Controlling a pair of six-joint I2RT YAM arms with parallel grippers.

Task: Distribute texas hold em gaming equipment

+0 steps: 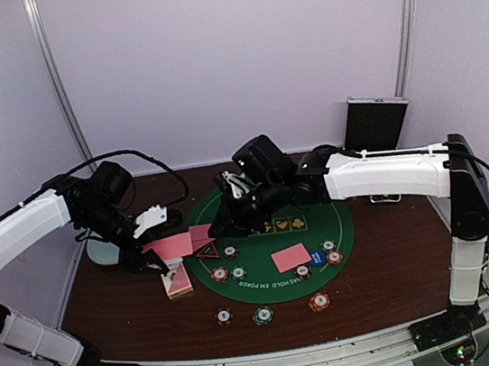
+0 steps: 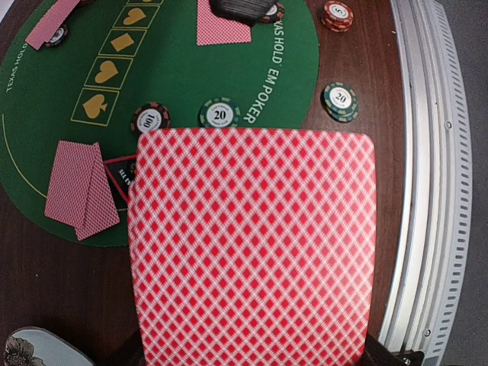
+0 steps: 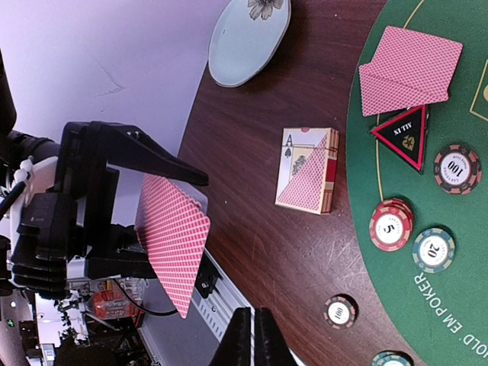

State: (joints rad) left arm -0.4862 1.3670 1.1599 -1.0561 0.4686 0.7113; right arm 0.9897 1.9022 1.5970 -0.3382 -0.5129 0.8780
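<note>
On the table, green mat (image 1: 323,222): round, printed with card suits and a poker legend; we find most pieces lying on it.
Left gripper (image 3: 174,225): pinched tight on a stack of cards, held clear of the wood just beside the mat's left edge.
Stack of cards (image 2: 252,244): red-and-white diamond backs, slightly fanned; we see backs only.
Right gripper (image 3: 258,324): fingers pressed together, nothing visible between them; hangs above the mat's far-left part.
Pair of cards (image 3: 412,70): face down, overlapping, at the mat's left edge, just beside the marker.
Marker (image 3: 402,136): black triangle with red border, flat on the mat.
Card at right (image 1: 291,256): face down on the mat's near-right part; one card or more, we cannot tell.
Black chip (image 3: 457,168): marked 100, near the marker.
Red chips (image 3: 391,225): small stack marked 5, at the mat's rim.
Green chip (image 3: 433,250): marked 20, just beside the red chips.
Right cluster (image 1: 332,255): several chips around a blue button (image 1: 318,259), near the card at right.
Loose chips (image 1: 263,315): three in a row on bare wood, nearer the arm bases than the mat.
Card box (image 3: 307,169): lying flat on the wood, left of the mat, near the held stack.
Dish (image 3: 248,38): pale blue, flowered, at the table's far left.
Case (image 1: 375,124): dark-lined, standing upright behind the mat, at the back right.
</note>
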